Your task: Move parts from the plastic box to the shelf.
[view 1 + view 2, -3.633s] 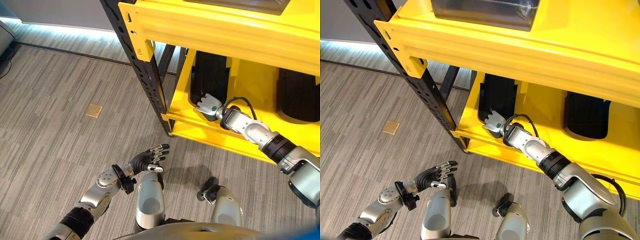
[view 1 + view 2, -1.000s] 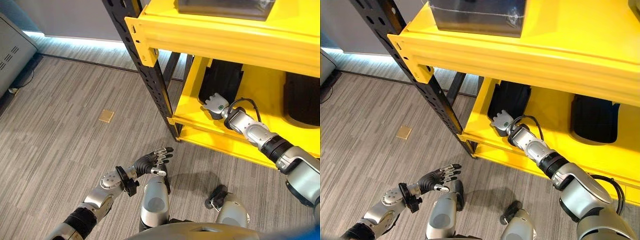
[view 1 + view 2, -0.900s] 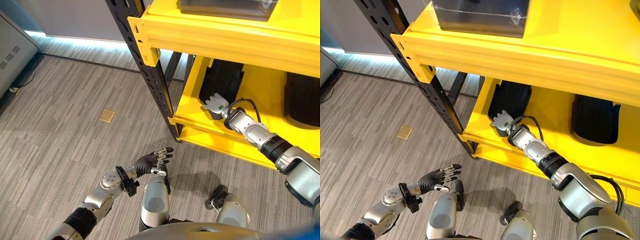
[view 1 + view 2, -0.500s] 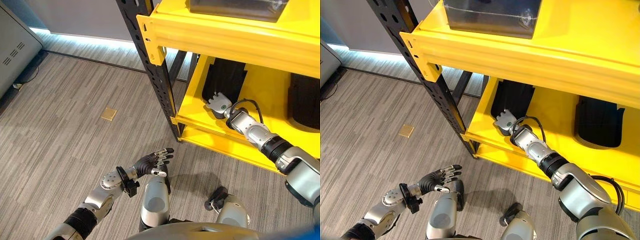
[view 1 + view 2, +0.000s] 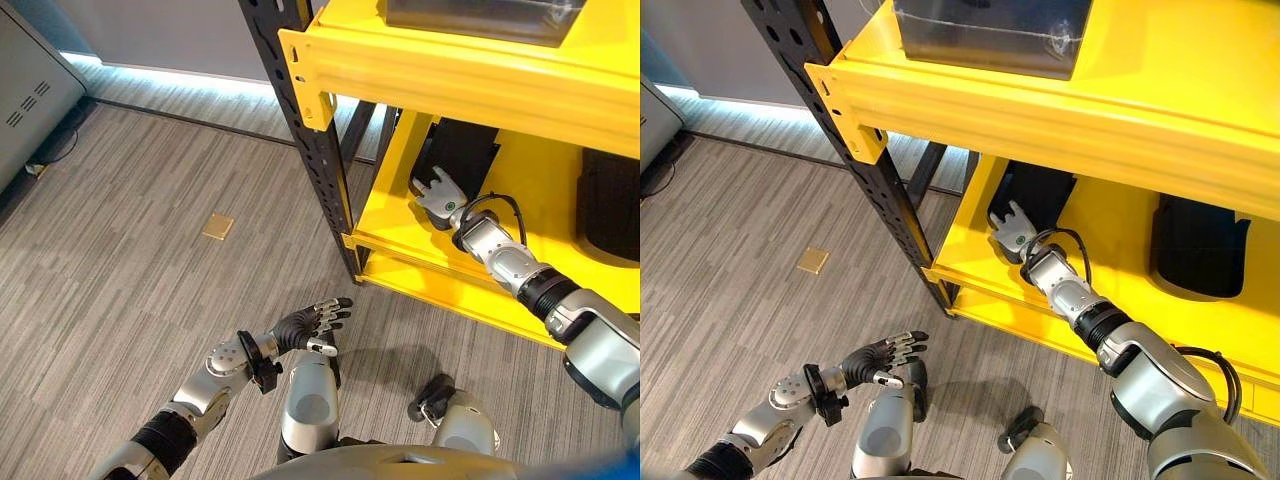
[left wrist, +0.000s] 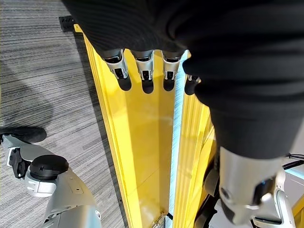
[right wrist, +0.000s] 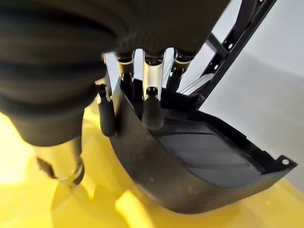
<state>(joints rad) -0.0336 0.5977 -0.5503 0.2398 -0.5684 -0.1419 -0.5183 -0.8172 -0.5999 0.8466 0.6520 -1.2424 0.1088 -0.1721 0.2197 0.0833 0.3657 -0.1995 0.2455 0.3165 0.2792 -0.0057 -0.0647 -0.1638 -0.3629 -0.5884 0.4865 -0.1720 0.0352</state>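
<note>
So the right arm is stretched way out in front, wrist cover and forearm in a straight line, reaching into the lower bay of the shelf (image 5: pixel 400 240) near its left-hand upright. The right hand (image 5: pixel 1012 224) has its fingers (image 7: pixel 153 111) spread open at the rim of the black part (image 7: pixel 199 156) standing there, thumb by the near face, so it's letting go of that edge. The left arm hangs low with the elbow bent, forearm angled forward over the floor. The left hand (image 5: pixel 310 322) is just held out, fingers (image 6: pixel 147 71) straight and side by side, thumb apart, nothing in it.
</note>
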